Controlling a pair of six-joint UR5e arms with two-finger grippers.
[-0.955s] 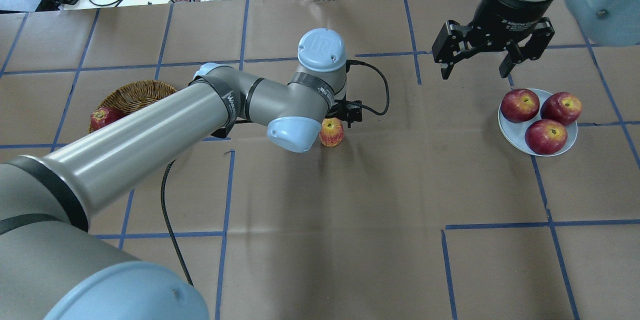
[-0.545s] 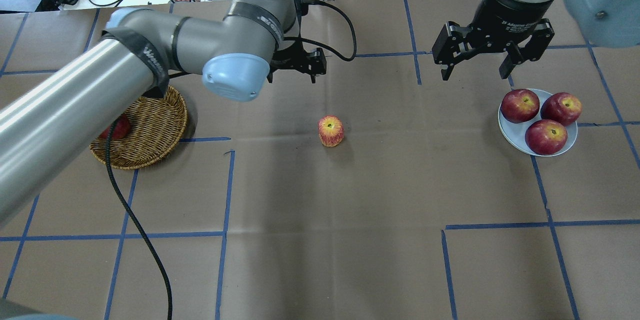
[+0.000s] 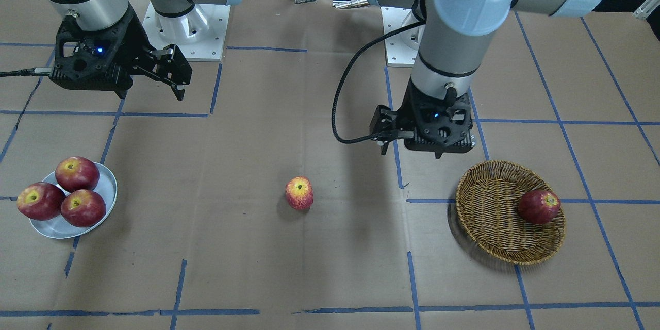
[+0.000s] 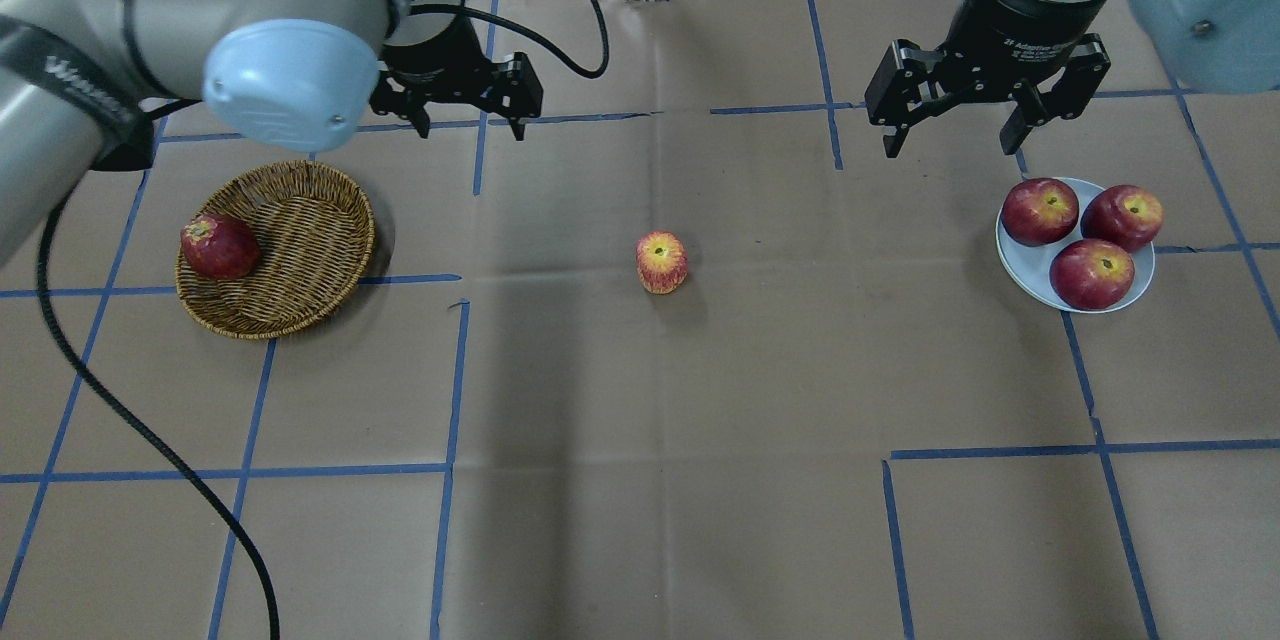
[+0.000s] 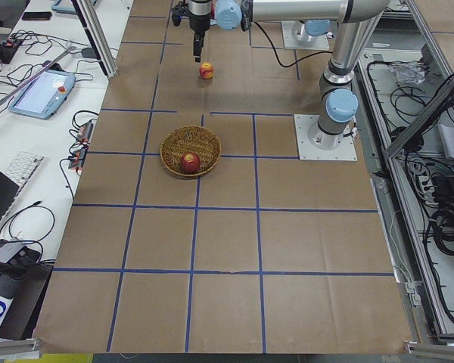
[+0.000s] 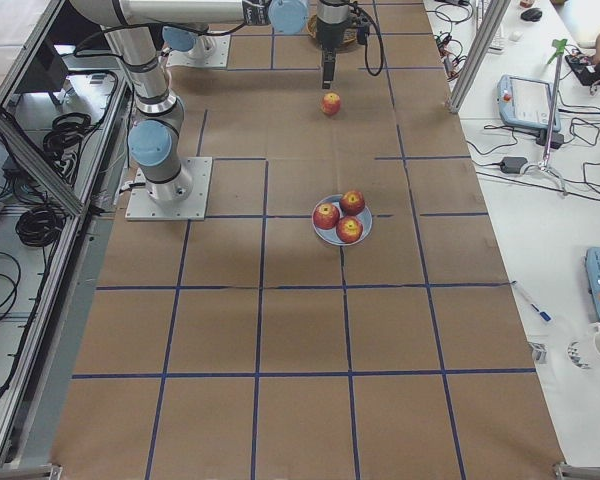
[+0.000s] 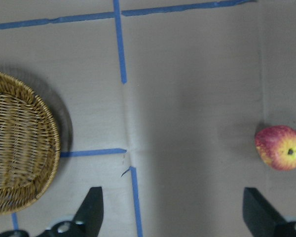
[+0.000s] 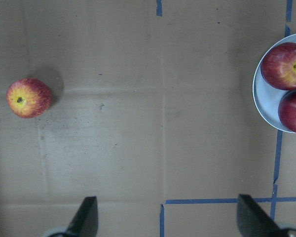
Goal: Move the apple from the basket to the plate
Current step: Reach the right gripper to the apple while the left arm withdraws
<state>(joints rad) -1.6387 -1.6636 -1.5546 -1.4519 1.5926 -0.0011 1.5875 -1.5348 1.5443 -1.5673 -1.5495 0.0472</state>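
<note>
Apple [image 4: 662,263] between basket [image 4: 300,255] and plate [image 4: 1019,260]

One pale apple [image 4: 661,262], four dark red apples [image 4: 1092,273], one basket [image 4: 325,240], one plate [image 4: 1020,260], five apples altogether

brown papered table [image 4: 640,480] carries basket [image 4: 300,300], apple [image 4: 662,262], plate [image 4: 1030,270].
</note>
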